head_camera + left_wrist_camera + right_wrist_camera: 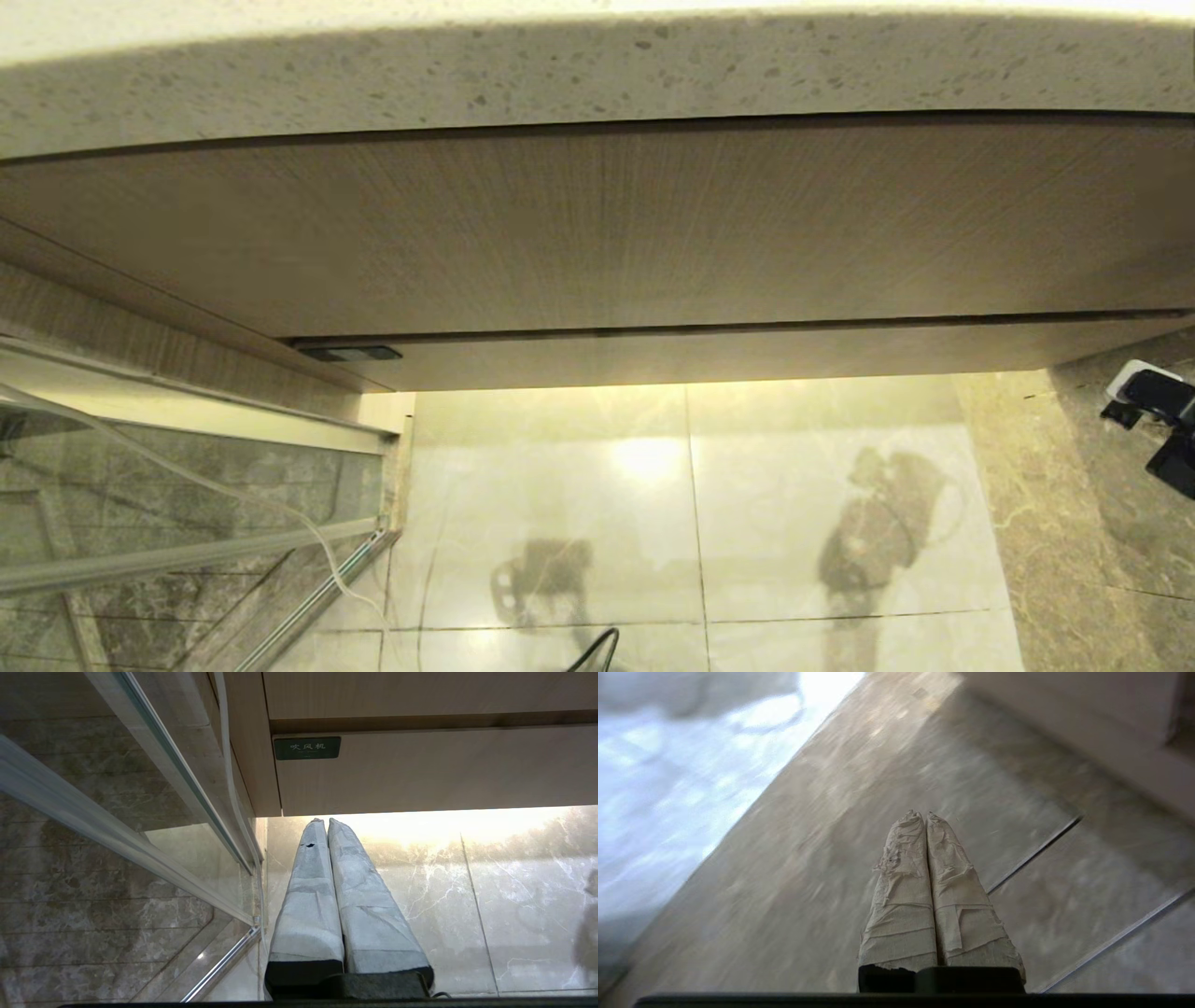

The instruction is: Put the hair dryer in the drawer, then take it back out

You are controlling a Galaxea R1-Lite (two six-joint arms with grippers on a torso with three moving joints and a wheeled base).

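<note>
Facing the vanity, the drawer (728, 359) is seen fully closed beneath the taller wood-grain panel (597, 233) and speckled countertop (560, 75). The left gripper (322, 821) is clenched empty below the drawer's dark label (307, 747). The right gripper (920, 813) is likewise clenched empty over the marble floor (831, 858). The hair dryer cannot be seen.

My right pincer (923, 814) is pressed shut, its two tape-wrapped fingers (901, 905) touching along their length with nothing between them. Beyond the tips lies a grey marble floor (822, 826) with dark grout lines (1031, 861), blurred, and off to one side a pale panel (1087, 704).
</note>
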